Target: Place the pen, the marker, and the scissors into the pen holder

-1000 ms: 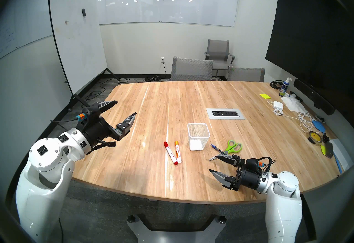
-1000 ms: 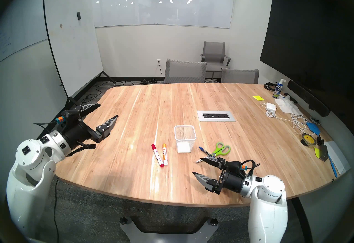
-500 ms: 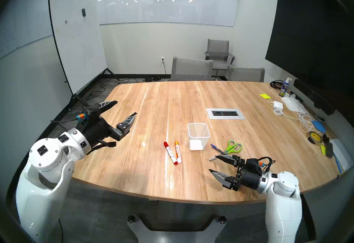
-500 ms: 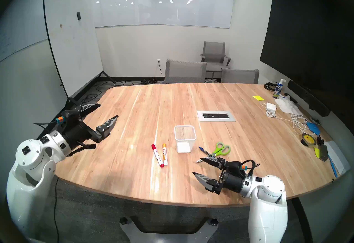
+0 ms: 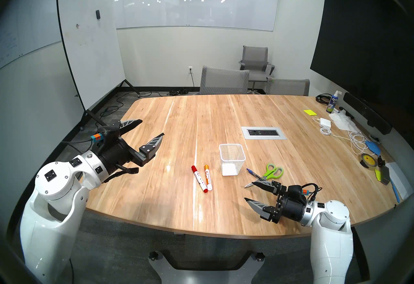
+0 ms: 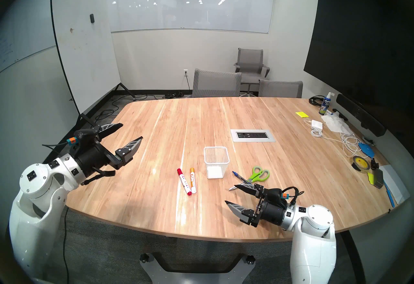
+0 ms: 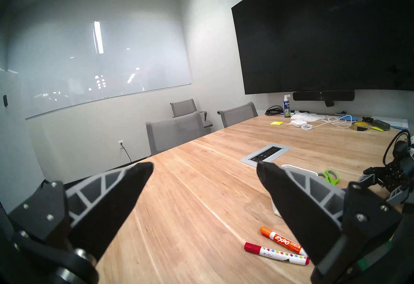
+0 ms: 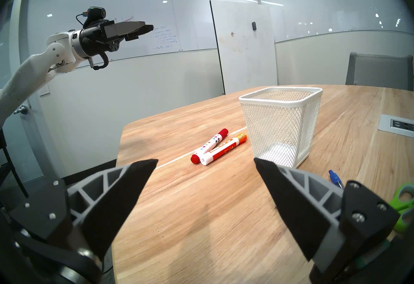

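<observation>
The small white wire-mesh pen holder (image 5: 232, 160) stood upright and empty near the middle of the wooden counter (image 5: 201, 120), somewhat toward the near edge. Two thick white markers lay side by side just to its left, touching at their near ends: a red-capped marker with coloured dots (image 5: 199, 178) and an orange-capped marker with an orange label (image 5: 208, 177). To the holder's right, toward the near right edge, the thin blue ballpoint pen (image 5: 254, 174) lay flat, its near end meeting the short silver blades of the lime-green-handled scissors (image 5: 272, 172); whether pen and blades overlapped could not be told. The left gripper (image 5: 152, 127) hovered above the counter's left edge, well apart from everything, jaws wide and empty. The right gripper (image 5: 249, 191) hung low near the near right edge, jaws wide and empty, its far finger just over the scissor blade tips in the head view; contact could not be told. Cables, tape and a spray bottle (image 5: 332, 103) cluttered the far right corner.
</observation>
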`<state>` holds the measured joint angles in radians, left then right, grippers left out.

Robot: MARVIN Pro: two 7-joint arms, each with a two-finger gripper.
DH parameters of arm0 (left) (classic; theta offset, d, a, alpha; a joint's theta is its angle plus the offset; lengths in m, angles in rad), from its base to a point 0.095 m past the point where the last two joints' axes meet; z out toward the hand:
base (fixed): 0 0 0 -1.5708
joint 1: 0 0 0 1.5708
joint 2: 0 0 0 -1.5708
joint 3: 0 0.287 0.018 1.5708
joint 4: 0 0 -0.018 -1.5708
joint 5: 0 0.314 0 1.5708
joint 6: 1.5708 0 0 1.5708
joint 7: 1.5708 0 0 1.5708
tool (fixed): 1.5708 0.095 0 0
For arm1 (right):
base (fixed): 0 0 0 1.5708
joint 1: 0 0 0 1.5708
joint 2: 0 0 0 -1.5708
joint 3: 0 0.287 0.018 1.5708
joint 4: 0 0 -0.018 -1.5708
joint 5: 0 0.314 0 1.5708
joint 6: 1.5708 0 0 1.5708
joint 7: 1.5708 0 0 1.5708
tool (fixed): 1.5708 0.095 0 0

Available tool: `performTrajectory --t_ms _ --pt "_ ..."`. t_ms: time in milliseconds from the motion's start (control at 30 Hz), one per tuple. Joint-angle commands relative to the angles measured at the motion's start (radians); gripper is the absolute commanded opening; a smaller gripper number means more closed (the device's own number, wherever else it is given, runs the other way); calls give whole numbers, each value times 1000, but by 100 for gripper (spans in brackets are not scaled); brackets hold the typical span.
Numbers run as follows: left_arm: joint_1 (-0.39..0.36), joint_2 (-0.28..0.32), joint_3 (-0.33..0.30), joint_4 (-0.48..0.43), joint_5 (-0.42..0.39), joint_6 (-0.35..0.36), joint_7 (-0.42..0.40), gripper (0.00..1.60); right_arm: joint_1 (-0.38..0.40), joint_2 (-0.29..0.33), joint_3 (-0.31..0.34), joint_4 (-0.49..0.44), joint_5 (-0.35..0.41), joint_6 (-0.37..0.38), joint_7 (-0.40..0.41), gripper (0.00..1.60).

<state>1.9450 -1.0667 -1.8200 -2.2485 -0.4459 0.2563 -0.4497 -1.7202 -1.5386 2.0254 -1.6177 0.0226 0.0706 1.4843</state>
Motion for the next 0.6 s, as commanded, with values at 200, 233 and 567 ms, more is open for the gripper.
performTrajectory --t_ms 200,233,567 --pt "-9 -42 26 36 -56 -5 -14 160 5 1 -2 -12 8 0 -1 160" --pt "-11 -44 34 40 -57 0 -14 160 5 1 -2 -12 8 0 -1 160" --pt "-24 -44 100 64 -36 16 -5 160 5 1 -2 -12 8 0 -1 160"
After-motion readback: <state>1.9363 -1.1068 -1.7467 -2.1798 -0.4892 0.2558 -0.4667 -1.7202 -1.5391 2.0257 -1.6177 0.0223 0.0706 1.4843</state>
